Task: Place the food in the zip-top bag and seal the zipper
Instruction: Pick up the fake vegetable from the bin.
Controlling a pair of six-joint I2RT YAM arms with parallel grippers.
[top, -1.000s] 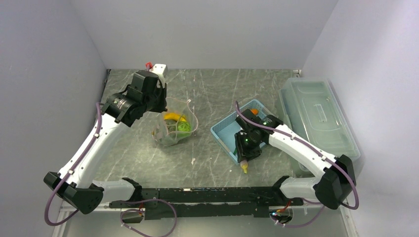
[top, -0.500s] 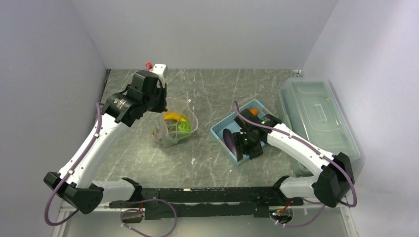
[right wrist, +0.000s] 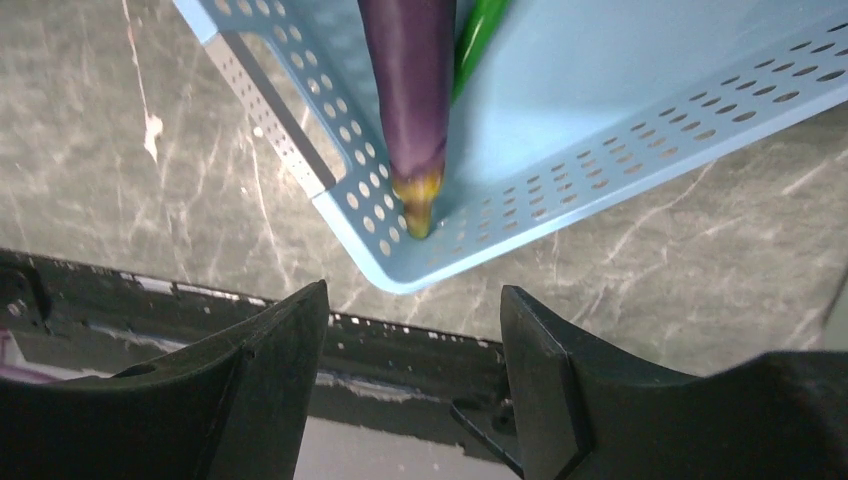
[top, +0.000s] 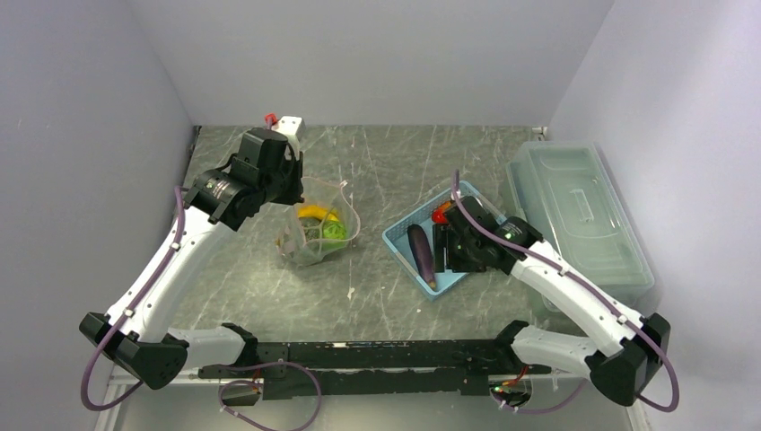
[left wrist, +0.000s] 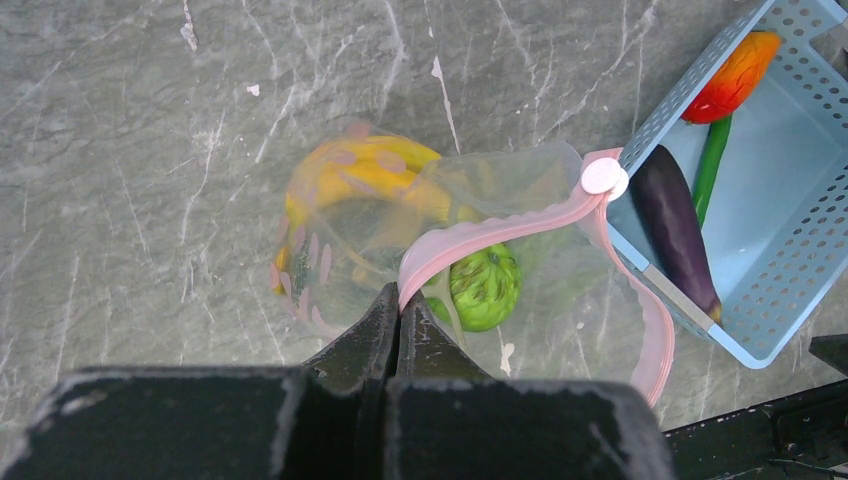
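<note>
left gripper (left wrist: 400,305) fingers pressed together, pinching pink zipper (left wrist: 500,228) of zip-top bag (left wrist: 340,260), lower centre | right gripper (right wrist: 412,295) fingers spread, empty | eggplant (right wrist: 410,80) in blue basket (right wrist: 620,150), top centre, clear above the gap

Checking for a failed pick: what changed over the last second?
The right tool opened and let go of the eggplant, which went from pointing out over the near edge of the basket to lying inside it; the arm rose a little. The left tool stays shut on the zipper of the bag; the bag is unmoved.
</note>
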